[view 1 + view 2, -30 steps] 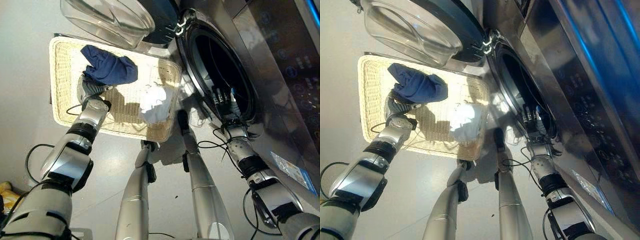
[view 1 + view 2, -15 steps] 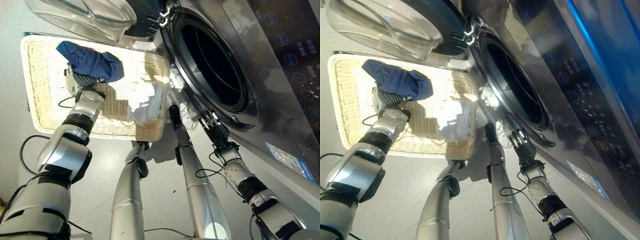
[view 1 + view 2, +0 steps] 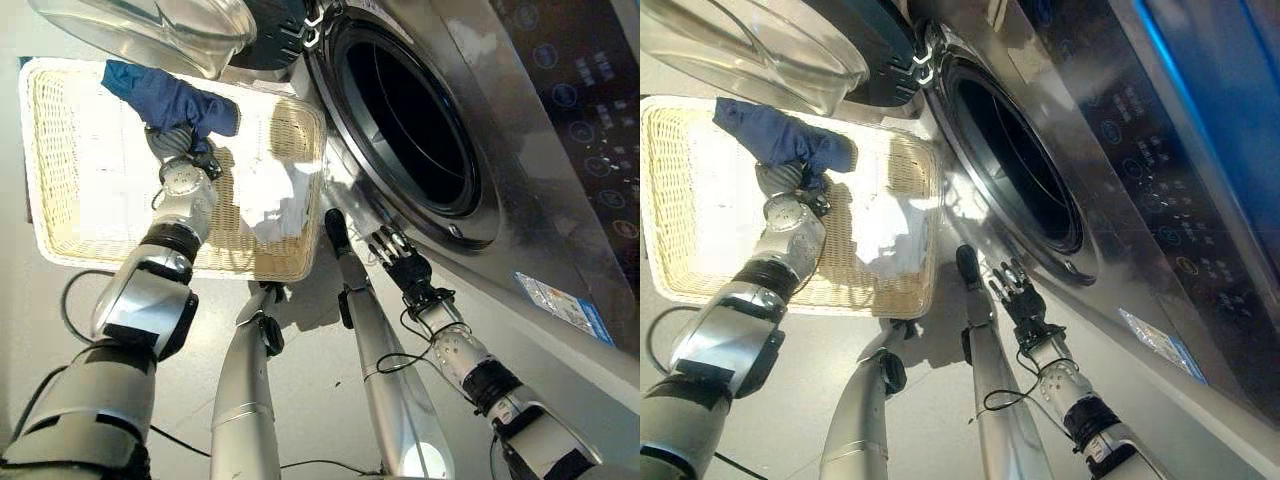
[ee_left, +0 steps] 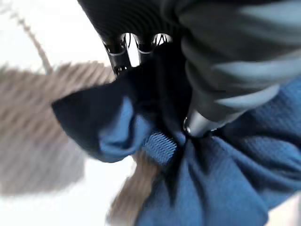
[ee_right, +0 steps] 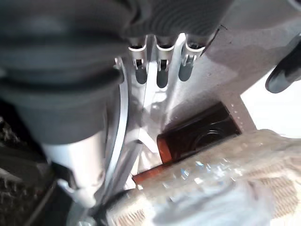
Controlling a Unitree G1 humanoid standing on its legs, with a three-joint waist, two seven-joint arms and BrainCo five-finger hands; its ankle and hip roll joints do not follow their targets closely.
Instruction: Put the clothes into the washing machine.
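Note:
A dark blue garment (image 3: 168, 98) lies bunched in the pale wicker basket (image 3: 60, 150), and my left hand (image 3: 180, 152) is closing on its lower folds; the left wrist view shows the blue cloth (image 4: 221, 188) gathered under the fingers. A white garment (image 3: 272, 195) lies in the basket's near right corner. The washing machine's round drum opening (image 3: 405, 120) gapes dark to the right, with its glass door (image 3: 150, 25) swung open above the basket. My right hand (image 3: 398, 262) hovers open below the drum's rim, holding nothing.
The machine's steel front panel (image 3: 560, 200) runs along the right side. Grey floor (image 3: 40, 300) lies in front of the basket. In the right wrist view a brown block (image 5: 197, 136) sits under the machine's edge next to the basket's corner (image 5: 225, 188).
The camera has shifted. My left hand has begun closing on the blue garment. My right hand has drawn back out of the drum to below its rim.

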